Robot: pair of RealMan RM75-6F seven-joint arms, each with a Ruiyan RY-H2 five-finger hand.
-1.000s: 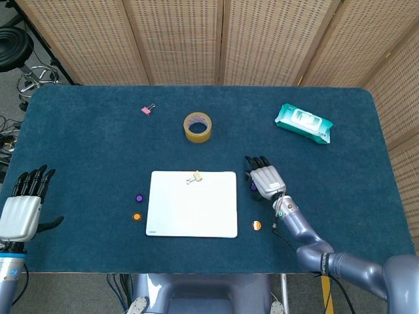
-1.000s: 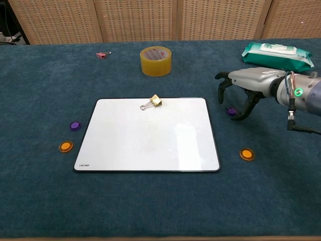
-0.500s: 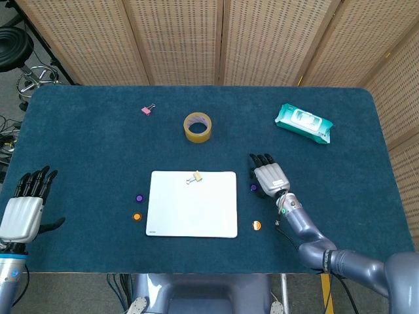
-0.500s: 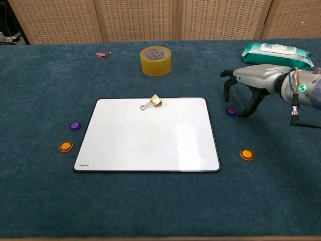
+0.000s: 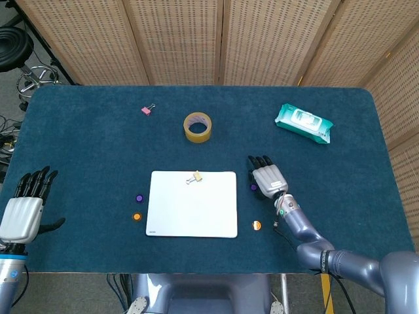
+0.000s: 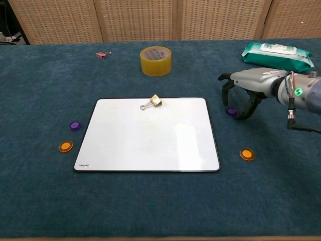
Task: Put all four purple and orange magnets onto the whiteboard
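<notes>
Arching spread over purple magnet point(image 6: 231, 111), right robot hand point(image 6: 247, 84); binder clip point(image 6: 152, 103) on whiteboard point(image 6: 150, 145); tape roll point(image 6: 156, 60) beyond.

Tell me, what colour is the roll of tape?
The roll of tape is yellowish tan; the chest view shows it best.

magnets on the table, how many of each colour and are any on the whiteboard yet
purple magnets: 2, one left of the whiteboard, one right of it under the right hand
orange magnets: 2, one left, one right
total: 4, none on the whiteboard
</notes>
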